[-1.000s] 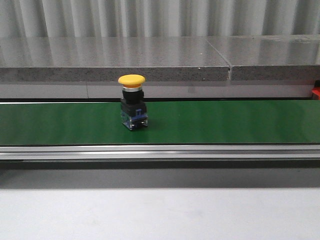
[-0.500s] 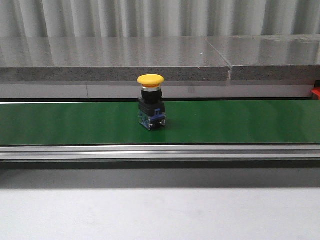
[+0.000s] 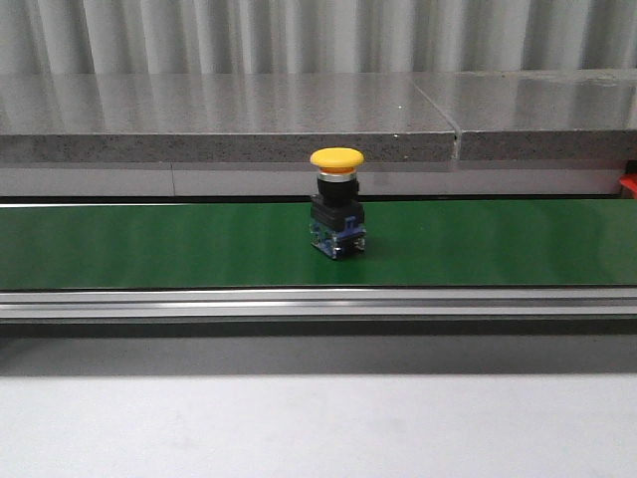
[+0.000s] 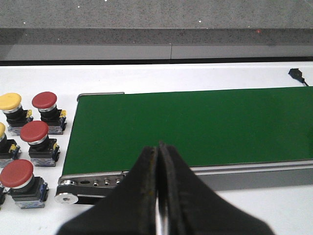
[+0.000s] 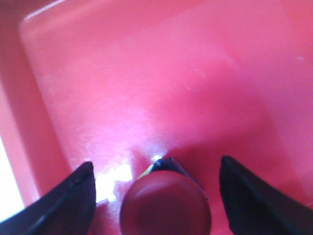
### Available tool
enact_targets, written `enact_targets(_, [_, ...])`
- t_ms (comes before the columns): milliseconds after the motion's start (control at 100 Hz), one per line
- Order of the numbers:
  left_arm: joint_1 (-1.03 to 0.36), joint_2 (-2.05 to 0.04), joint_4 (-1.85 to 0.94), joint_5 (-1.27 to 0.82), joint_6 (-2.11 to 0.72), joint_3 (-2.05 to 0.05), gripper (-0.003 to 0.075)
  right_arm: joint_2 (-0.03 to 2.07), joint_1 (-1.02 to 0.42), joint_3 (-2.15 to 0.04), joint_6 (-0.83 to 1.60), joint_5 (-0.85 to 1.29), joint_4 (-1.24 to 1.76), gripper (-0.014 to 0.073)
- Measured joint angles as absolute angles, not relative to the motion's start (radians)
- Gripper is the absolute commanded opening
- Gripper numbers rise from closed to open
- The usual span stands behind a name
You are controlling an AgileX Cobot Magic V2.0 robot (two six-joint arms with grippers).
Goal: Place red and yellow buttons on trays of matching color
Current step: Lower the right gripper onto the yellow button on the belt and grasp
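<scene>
A yellow button (image 3: 336,214) with a black base stands upright on the green conveyor belt (image 3: 149,244) near the middle of the front view. My left gripper (image 4: 158,147) is shut and empty, above the belt's near end (image 4: 195,122). Beside that end, red buttons (image 4: 44,101) and yellow buttons (image 4: 10,102) stand on the white table. My right gripper (image 5: 154,171) is open inside the red tray (image 5: 161,73), its fingers apart on both sides of a red button (image 5: 165,204) that stands on the tray floor. No yellow tray is in view.
A grey stone ledge (image 3: 229,115) runs behind the belt, and an aluminium rail (image 3: 318,302) runs along its front. A red edge (image 3: 628,184) shows at the far right of the front view. A small black plug (image 4: 296,74) lies on the table beyond the belt.
The yellow button has travelled to the right along the belt, from left of centre to about the middle. Neither arm shows in the front view.
</scene>
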State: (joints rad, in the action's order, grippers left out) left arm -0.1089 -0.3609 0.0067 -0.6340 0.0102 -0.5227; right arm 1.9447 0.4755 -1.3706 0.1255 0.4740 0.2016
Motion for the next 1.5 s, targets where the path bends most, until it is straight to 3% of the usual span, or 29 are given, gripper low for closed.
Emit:
enact_targets(410, [-0.109, -0.361, 0.007, -0.634, 0.01, -0.523, -0.0021, 1.653, 0.446, -1.344, 0.172, 0.54, 0.202, 0.0547])
enact_targets(750, [-0.109, -0.361, 0.007, -0.634, 0.01, -0.523, -0.0021, 1.381, 0.267, -1.181, 0.258, 0.772, 0.202, 0.0547])
enact_targets(1040, [-0.109, -0.361, 0.007, -0.634, 0.01, -0.523, -0.0021, 1.359, 0.041, -1.082, 0.306, 0.918, 0.202, 0.0547])
enact_targets(1280, [-0.109, -0.361, 0.007, -0.634, 0.01, -0.523, -0.0021, 1.359, -0.159, -1.037, 0.312, 0.887, 0.202, 0.0547])
enact_targets(1500, [-0.109, -0.361, 0.007, -0.634, 0.01, -0.523, -0.0021, 1.403, -0.258, -1.037, 0.332, 0.81, 0.209, 0.0547])
